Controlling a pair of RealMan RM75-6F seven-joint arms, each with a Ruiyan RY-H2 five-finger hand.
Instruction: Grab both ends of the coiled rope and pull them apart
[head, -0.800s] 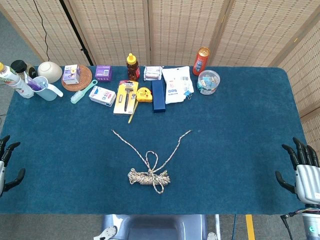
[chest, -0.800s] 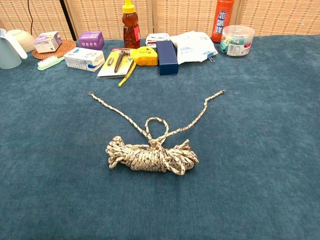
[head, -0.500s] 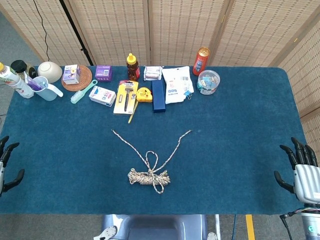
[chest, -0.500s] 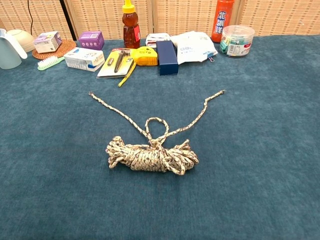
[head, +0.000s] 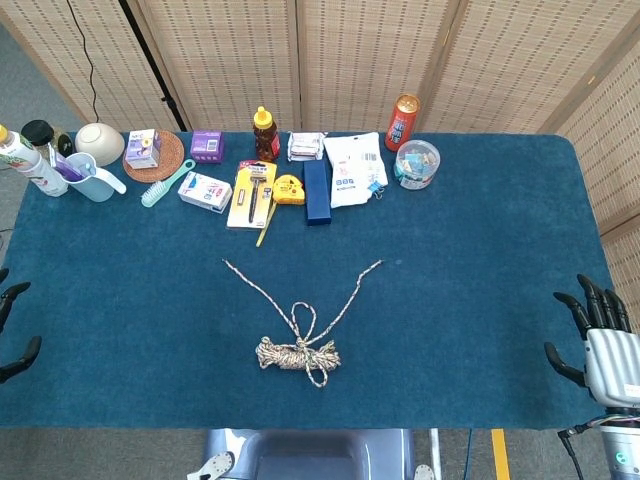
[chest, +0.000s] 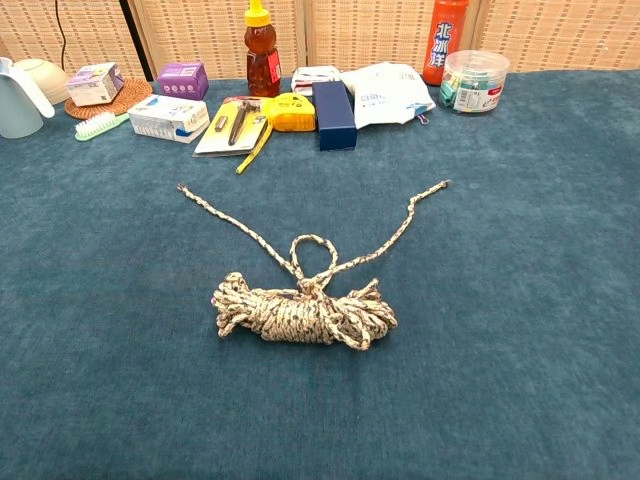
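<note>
One coiled rope (chest: 300, 315), one honey bottle (head: 264, 134), one brush (head: 165, 184) (green handle), two hands (head: 608, 345)

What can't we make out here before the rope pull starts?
- Left hand: head view shows only dark fingertips at the left edge; the rest is cut off.
- Right hand: bottom cut off at the lower right corner of the head view.
- Both hands: outside the chest view entirely.
- Rope: how the ends run through the bundle is buried under the wraps in both views.
- Box labels at the table's far edge: print too small to read.
</note>
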